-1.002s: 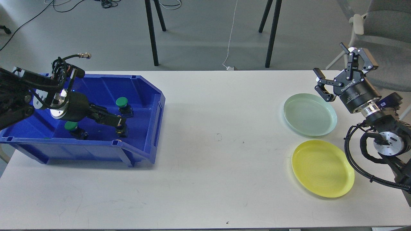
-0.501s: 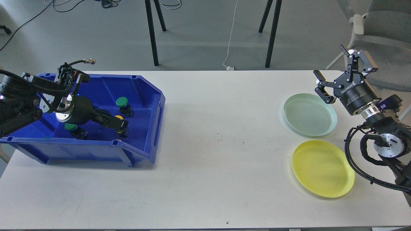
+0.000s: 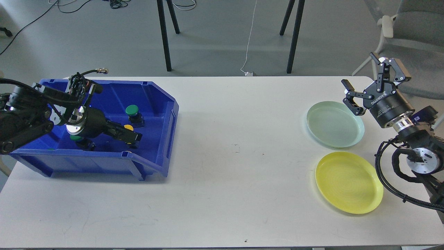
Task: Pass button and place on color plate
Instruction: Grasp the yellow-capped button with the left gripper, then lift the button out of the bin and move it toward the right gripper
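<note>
A blue bin point(image 3: 163, 139) stands on the left of the table. My left gripper point(image 3: 131, 135) reaches into it and is open over a button with a yellow cap point(image 3: 128, 127). A green button point(image 3: 132, 110) stands just behind the gripper. Another green button point(image 3: 75, 138) lies partly hidden under my left wrist. My right gripper point(image 3: 358, 69) is open and empty, raised above the far right edge of a pale green plate point(image 3: 334, 124). A yellow plate point(image 3: 348, 181) lies in front of the green one.
The white table point(image 3: 236, 173) spans the view between the bin and the plates. Black stand legs point(image 3: 163, 34) and a grey chair point(image 3: 412, 31) are behind the table on the floor.
My left arm has moved down inside the bin and the yellow cap now shows at its fingers. My right gripper has drifted slightly right, still open.
</note>
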Controlling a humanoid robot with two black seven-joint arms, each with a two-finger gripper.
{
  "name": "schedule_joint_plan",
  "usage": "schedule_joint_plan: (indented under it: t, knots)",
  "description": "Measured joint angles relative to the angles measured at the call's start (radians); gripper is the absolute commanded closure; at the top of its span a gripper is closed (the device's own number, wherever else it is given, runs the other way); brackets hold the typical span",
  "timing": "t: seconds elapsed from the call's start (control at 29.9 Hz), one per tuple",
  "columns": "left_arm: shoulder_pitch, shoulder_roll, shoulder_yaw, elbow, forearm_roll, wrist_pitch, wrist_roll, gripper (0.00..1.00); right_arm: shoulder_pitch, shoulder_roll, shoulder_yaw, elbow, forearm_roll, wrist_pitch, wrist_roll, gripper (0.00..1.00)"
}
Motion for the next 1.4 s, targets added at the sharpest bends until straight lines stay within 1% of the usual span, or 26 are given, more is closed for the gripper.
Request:
schedule_joint_plan:
  t: [0.03,0.1,0.17,0.23,0.3,0.37,0.4,0.43,0.47,0.5,0.7,0.87,0.97,1.07,1.14,1.24,1.3,1.34,1.4]
  knots:
    - [0.003,-0.001,0.0,0.001,-0.001,0.0,0.0,0.14,-0.002,-0.001,0.0,0.0,0.0,0.0,0.0,0.01]
    - [0.007,-0.003,0.0,0.002,-0.005,0.0,0.0,0.32,-0.005,-0.001,0.001,0.0,0.0,0.0,0.0,0.01]
    - [0.008,-0.003,0.0,0.003,-0.006,0.002,0.0,0.34,-0.006,-0.001,0.003,0.0,0.0,0.0,0.0,0.01]
    - [0.009,-0.003,0.0,0.004,-0.005,0.007,0.0,0.4,-0.009,-0.003,0.004,0.0,0.0,0.0,0.0,0.01]
    - [0.01,-0.002,0.0,0.004,-0.005,0.014,0.0,0.43,-0.011,-0.003,0.005,0.0,0.0,0.0,0.0,0.01]
    - [0.013,0.0,0.0,0.004,-0.006,0.032,0.0,0.47,-0.013,-0.004,0.006,0.0,0.0,0.0,0.0,0.01]
    - [0.016,0.0,0.0,0.004,-0.007,0.043,0.0,0.54,-0.014,-0.004,0.007,0.0,0.0,0.0,0.0,0.01]
    - [0.018,0.0,0.0,0.004,-0.008,0.049,0.0,0.68,-0.015,-0.004,0.008,0.0,0.0,0.0,0.0,0.01]
    - [0.02,0.0,0.0,0.004,-0.009,0.055,0.0,0.86,-0.016,-0.004,0.009,0.0,0.0,0.0,0.0,0.01]
    - [0.021,0.0,0.0,0.004,-0.009,0.057,0.0,0.99,-0.017,-0.004,0.011,0.0,0.0,0.0,0.0,0.01]
    - [0.027,0.002,-0.001,0.001,-0.006,0.065,0.0,1.0,-0.021,-0.004,0.013,0.001,0.0,0.0,0.0,0.01]
    - [0.021,0.036,-0.028,-0.008,-0.02,0.06,0.0,1.0,-0.025,-0.004,0.015,0.005,0.0,0.0,0.0,0.01]
    - [-0.005,0.121,-0.114,-0.052,-0.045,0.031,0.0,1.0,-0.03,-0.012,0.005,0.018,0.0,0.0,0.0,0.01]
    - [-0.043,0.213,-0.288,-0.148,-0.115,-0.015,0.0,1.0,-0.056,-0.057,-0.009,0.084,-0.003,0.0,0.0,0.01]
    - [-0.043,0.265,-0.416,-0.227,-0.219,-0.025,0.0,1.0,-0.068,-0.076,-0.005,0.124,-0.003,0.0,0.0,0.01]
    - [0.007,0.284,-0.539,-0.327,-0.483,-0.028,0.0,0.99,-0.072,-0.084,0.018,0.143,-0.001,0.0,0.0,0.01]
    - [0.047,0.252,-0.579,-0.391,-0.687,-0.028,0.0,0.99,-0.072,-0.081,0.037,0.16,0.001,0.0,0.0,0.01]
    - [0.07,0.218,-0.589,-0.422,-0.795,-0.028,0.0,0.99,-0.069,-0.074,0.04,0.178,-0.001,0.0,0.0,0.01]
    - [0.12,0.129,-0.599,-0.458,-0.912,-0.028,0.0,0.98,-0.053,-0.056,0.04,0.232,-0.017,0.0,0.0,0.01]
